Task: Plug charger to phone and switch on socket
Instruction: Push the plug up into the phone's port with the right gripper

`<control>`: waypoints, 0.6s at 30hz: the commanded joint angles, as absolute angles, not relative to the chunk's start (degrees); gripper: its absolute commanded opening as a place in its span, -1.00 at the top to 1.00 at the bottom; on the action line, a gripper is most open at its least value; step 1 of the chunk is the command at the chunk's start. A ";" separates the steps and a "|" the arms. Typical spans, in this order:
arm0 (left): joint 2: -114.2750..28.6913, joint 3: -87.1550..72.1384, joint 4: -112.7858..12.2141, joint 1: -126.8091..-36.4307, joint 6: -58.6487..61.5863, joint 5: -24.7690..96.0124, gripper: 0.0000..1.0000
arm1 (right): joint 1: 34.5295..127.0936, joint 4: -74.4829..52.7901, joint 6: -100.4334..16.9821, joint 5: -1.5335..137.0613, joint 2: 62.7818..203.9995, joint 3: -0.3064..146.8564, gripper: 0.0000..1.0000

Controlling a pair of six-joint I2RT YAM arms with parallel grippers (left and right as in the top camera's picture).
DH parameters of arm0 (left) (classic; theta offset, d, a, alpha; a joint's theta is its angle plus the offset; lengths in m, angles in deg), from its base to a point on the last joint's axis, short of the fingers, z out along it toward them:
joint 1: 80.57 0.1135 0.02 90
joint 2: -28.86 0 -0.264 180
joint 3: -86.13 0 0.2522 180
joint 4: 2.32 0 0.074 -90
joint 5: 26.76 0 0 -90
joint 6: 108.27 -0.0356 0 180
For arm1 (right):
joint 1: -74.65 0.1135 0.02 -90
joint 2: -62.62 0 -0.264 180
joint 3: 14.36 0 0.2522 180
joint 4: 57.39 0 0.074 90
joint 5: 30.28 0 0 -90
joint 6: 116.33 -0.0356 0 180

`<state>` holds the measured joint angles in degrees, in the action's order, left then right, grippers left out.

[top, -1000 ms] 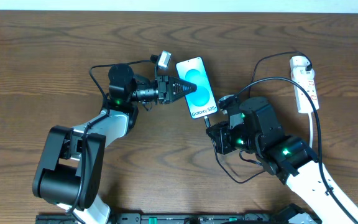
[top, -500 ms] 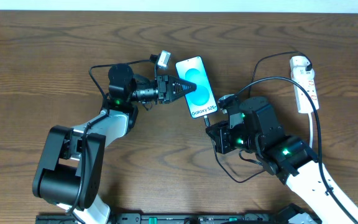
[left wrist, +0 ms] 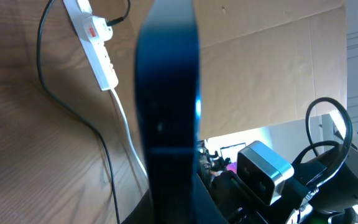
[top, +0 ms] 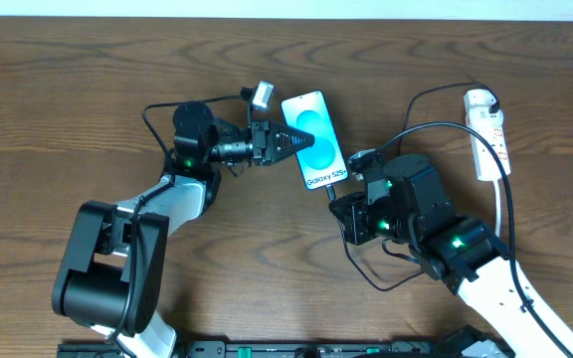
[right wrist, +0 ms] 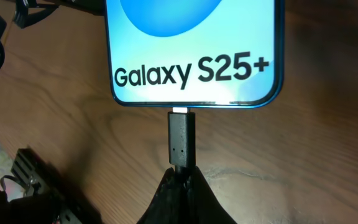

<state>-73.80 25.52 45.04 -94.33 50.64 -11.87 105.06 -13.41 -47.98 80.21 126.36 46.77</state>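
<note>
The phone (top: pixel 316 134) is held tilted above the wooden table, its blue screen up and showing "Galaxy S25+" (right wrist: pixel 191 50). My left gripper (top: pixel 301 140) is shut on the phone's left side; in the left wrist view the phone's dark edge (left wrist: pixel 166 106) fills the middle. My right gripper (right wrist: pixel 182 180) is shut on the charger's black connector (right wrist: pixel 182 140), just below the phone (top: pixel 338 202). The connector's metal tip meets the port in the phone's bottom edge, with a sliver of metal still showing. The charger's black cable (top: pixel 436 127) arcs over to the white socket (top: pixel 490 134) at the far right.
The socket's white cord (top: pixel 510 214) runs down the right side beside my right arm. A loop of black cable (top: pixel 386 278) lies under the right gripper. The socket (left wrist: pixel 95 43) and both cables also show at top left in the left wrist view. A brown board stands behind the table.
My right gripper has crept very slightly toward the phone's bottom edge with the connector. The left arm and the phone have stayed put.
</note>
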 commanded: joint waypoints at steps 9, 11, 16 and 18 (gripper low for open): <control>-73.38 25.26 45.76 -94.53 48.95 -14.34 0.85 | 105.50 -16.19 -46.84 79.10 126.67 47.08 0.98; -73.38 25.26 45.74 -94.53 48.54 -14.37 0.85 | 105.50 -16.17 -46.84 79.12 126.71 47.08 0.98; -73.38 25.26 45.76 -94.53 48.12 -14.93 0.85 | 105.50 -16.21 -46.84 78.22 126.76 47.06 0.98; -73.38 25.26 45.76 -94.55 47.01 -16.11 0.85 | 105.50 -16.50 -46.82 76.93 126.78 47.06 0.98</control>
<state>-73.80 25.52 45.17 -94.07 49.98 -11.59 105.06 -14.77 -47.95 79.91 126.67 46.60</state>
